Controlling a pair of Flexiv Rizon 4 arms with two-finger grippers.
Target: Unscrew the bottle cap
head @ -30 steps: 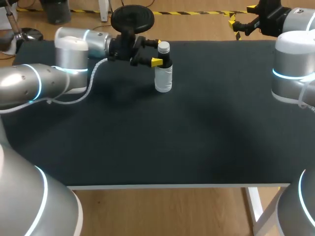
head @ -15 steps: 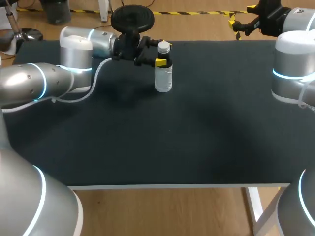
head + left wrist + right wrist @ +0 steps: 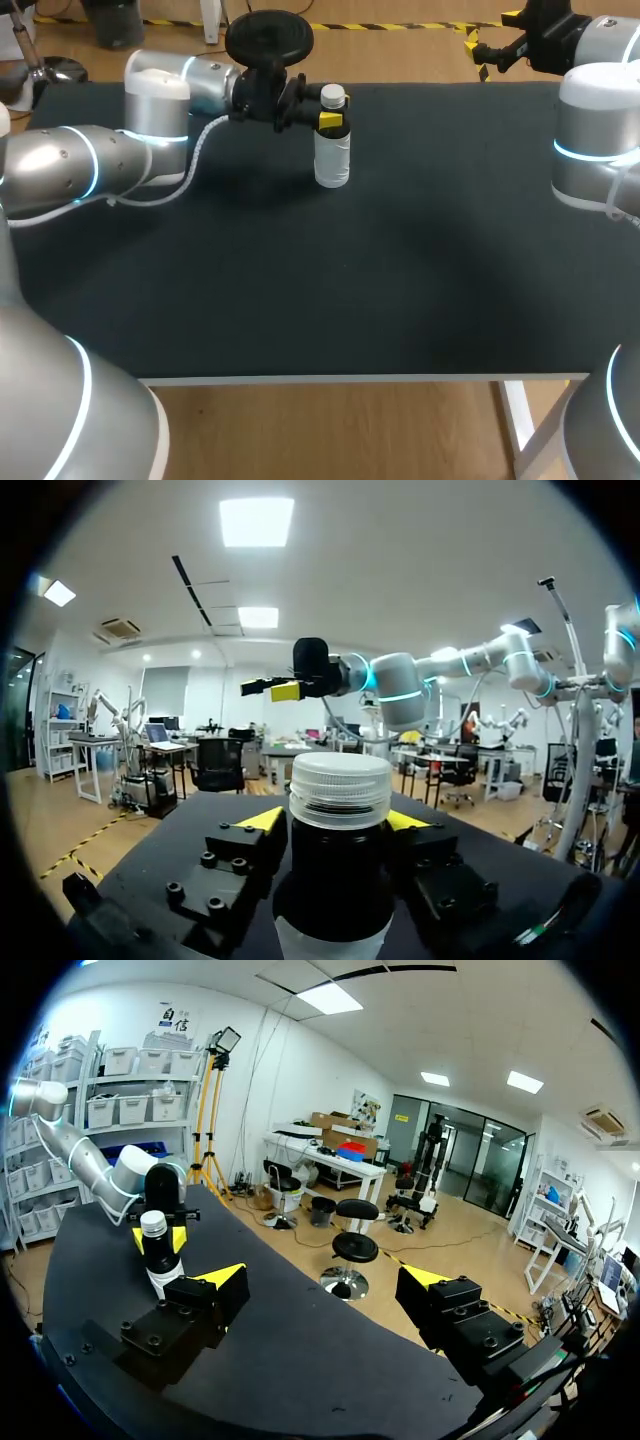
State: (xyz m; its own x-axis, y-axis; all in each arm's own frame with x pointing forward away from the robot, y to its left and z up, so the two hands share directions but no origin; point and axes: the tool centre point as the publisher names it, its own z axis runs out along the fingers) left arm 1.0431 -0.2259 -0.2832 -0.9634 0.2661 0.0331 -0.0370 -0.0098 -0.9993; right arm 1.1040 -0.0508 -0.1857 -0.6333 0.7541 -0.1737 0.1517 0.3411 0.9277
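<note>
Bottle (image 3: 332,165) upright, cap (image 3: 333,96) skyward, neck pinched in left gripper (image 3: 335,822); right gripper (image 3: 322,1280) wide open, empty.

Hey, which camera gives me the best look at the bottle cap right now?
The left wrist view: the cap sits close and central, ridges visible, on the bottle gripped by the left gripper. The head view shows the cap small; the right wrist view shows it small and distant.
</note>
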